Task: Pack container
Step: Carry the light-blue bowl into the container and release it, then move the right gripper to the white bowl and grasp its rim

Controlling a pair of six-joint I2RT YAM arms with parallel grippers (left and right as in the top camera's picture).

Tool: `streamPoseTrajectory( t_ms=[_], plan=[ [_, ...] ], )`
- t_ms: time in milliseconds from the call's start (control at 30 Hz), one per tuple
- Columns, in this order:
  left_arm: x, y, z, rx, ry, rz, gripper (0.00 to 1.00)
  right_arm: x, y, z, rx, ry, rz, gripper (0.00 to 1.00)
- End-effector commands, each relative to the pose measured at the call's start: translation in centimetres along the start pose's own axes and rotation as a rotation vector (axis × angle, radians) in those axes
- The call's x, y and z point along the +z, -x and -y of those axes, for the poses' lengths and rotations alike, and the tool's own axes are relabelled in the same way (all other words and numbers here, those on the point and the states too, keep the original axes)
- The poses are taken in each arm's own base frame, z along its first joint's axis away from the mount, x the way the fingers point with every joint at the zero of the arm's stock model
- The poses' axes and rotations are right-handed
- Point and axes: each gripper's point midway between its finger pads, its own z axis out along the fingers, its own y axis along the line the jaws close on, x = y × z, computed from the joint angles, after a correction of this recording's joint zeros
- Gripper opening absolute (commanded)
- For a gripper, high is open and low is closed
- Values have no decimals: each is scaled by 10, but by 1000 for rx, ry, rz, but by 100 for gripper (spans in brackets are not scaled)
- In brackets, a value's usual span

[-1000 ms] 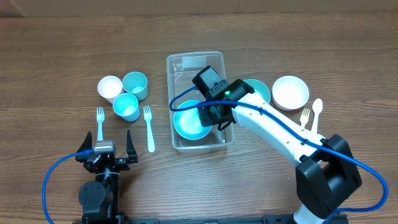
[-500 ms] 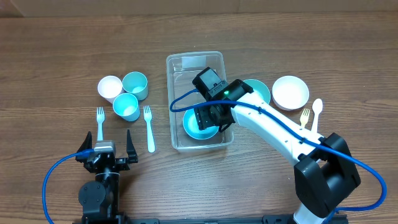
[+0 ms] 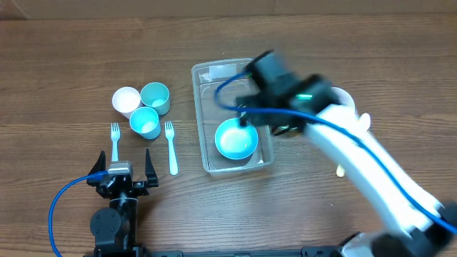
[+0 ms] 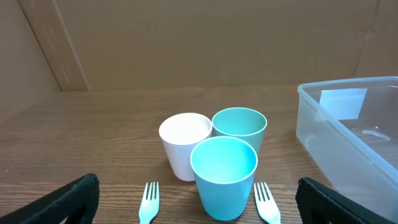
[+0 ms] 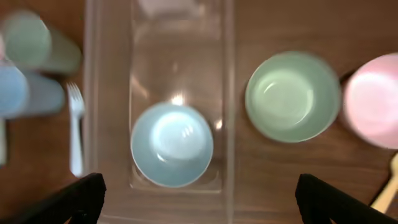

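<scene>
Container (image 3: 198, 121) sitting mid-bench, long axis running front-to-back, label end twd back edge. One teal bowl (image 3: 235, 140) lying upright inside, at the front end. Green bowl (image 5: 292, 96) and pale bowl (image 5: 373, 99) sitting outside it, twd right edge.

R arm (image 3: 357, 164) stretching from front-right corner over container, showing blurred in overhead. R gripper (image 5: 199, 193) looking straight down on bin, jaws standing wide apart. L gripper (image 3: 123, 163) sitting low by front edge, left side, facing three cups (image 4: 224, 168), jaws apart too.
</scene>
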Motion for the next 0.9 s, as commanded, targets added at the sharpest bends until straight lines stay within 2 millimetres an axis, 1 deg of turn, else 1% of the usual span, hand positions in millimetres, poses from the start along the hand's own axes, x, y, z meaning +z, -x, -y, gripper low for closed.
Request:
streamPoseTrajectory(
  t_ms=[0, 33, 67, 100, 133, 167, 233, 267, 300, 333, 433, 567, 700, 767, 867],
  plan=[
    [0, 0, 0, 15, 0, 5, 100, -45, 22, 45, 128, -37, 125, 100],
    [0, 0, 0, 15, 0, 5, 100, -48, 21, 61, 161, -62, 121, 100],
    [0, 0, 0, 15, 0, 5, 100, -49, 17, 72, 187, -79, 101, 100],
    [0, 0, 0, 15, 0, 5, 100, -47, 12, 81, 208, -94, 73, 95],
    [0, 0, 0, 15, 0, 5, 100, -40, 3, 93, 229, -122, 27, 86],
    [0, 0, 0, 15, 0, 5, 100, -35, -3, 99, 237, -140, -3, 68],
    [0, 0, 0, 15, 0, 5, 100, -15, -23, 114, 242, -183, -89, 20],
    [0, 0, 0, 15, 0, 5, 100, -4, -31, 118, 248, -196, -118, 5],
    [0, 0, 0, 15, 0, 5, 100, 6, -40, 121, 249, -205, -143, 4],
    [0, 0, 0, 15, 0, 5, 100, 25, -54, 123, 250, -206, -179, 4],
    [0, 0, 0, 15, 0, 5, 100, 55, -78, 115, 256, -146, -239, 4],
    [0, 0, 0, 15, 0, 5, 100, 83, -102, 102, 264, -56, -285, 4],
    [0, 0, 0, 15, 0, 5, 100, 98, -116, 93, 274, 15, -309, 4],
    [0, 0, 0, 15, 0, 5, 100, 101, -119, 87, 273, 46, -315, 4],
    [0, 0, 0, 15, 0, 5, 100, 102, -117, 71, 243, 93, -310, 4]
  ],
)
